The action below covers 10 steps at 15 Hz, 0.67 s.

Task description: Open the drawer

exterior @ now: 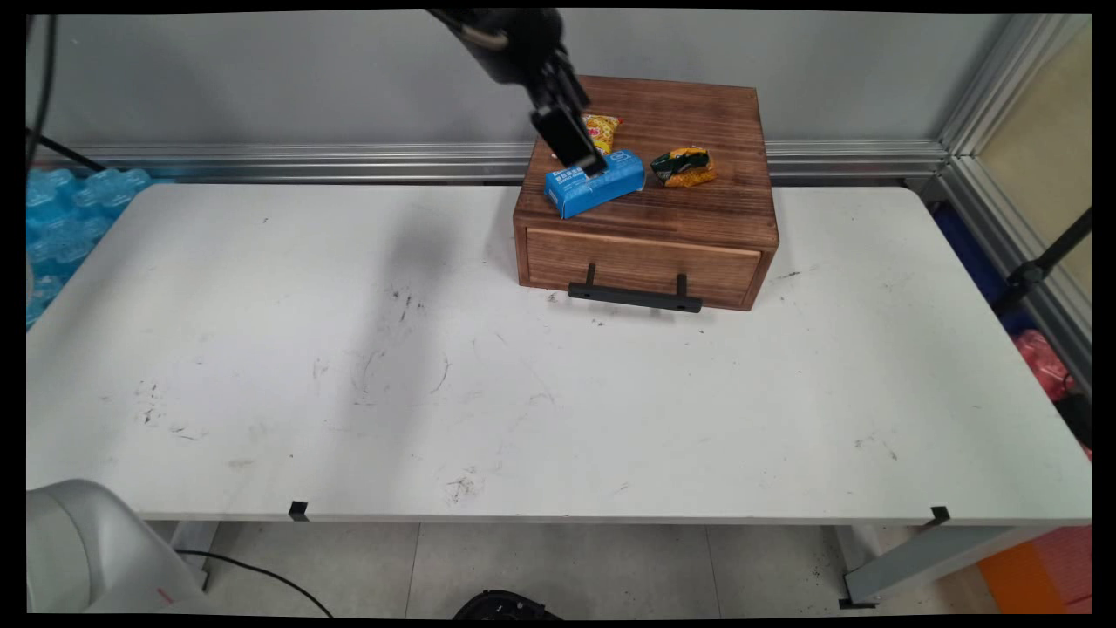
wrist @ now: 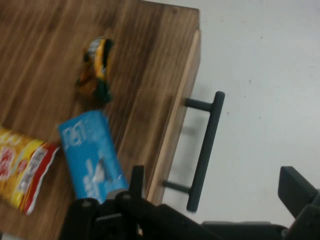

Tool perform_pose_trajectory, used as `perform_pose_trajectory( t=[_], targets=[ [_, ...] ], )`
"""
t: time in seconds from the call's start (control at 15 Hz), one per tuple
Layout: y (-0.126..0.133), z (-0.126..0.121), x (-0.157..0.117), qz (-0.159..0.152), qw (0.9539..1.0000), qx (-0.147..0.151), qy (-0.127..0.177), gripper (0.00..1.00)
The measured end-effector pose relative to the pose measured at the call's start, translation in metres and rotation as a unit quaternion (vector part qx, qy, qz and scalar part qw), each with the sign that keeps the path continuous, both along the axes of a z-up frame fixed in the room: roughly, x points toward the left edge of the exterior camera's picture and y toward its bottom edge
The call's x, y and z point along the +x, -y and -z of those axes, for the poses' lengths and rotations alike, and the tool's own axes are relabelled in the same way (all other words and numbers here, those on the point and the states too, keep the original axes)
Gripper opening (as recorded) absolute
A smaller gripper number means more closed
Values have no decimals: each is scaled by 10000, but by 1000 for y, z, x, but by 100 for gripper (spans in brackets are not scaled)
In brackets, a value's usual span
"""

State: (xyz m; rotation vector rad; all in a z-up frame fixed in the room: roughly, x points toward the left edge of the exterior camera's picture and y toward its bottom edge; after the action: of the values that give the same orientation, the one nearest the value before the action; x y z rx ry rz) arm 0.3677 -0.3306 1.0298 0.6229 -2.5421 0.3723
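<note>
Blue packet [exterior: 595, 182], a glossy oblong, lies upper centre on my wooden drawer box [exterior: 663, 235], between a yellow-red wrapper [exterior: 602, 131] and a crumpled green-orange pouch [exterior: 684, 167]. My gripper [exterior: 582, 161] hangs just above it, fingers spread wide. The hand view shows the box's black bar handle [wrist: 205, 150] over the white table [wrist: 270, 55].

From the main view my hand [exterior: 582, 153] covers the left end of the yellow packet [exterior: 603, 131] and part of the blue pack [exterior: 602, 185], and I can't tell whether it touches either. The arm runs out past the top edge. The hand view is blurred: print on the blue pack [wrist: 92, 155] is unreadable, the yellow packet [wrist: 22, 172] is cut by the left edge, and the linkage hides the pack's lower end. The blue bundle [exterior: 65, 222] left of the desk [exterior: 558, 410] is too indistinct to name.
</note>
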Motion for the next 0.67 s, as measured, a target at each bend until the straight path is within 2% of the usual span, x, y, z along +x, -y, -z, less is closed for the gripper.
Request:
perform_pose_trajectory(
  t=[0.13,0.67],
  targets=[
    [3,12,-13,109,9999,-9,61,100],
    [12,89,-58,527,9974,37,482,100]
  ],
)
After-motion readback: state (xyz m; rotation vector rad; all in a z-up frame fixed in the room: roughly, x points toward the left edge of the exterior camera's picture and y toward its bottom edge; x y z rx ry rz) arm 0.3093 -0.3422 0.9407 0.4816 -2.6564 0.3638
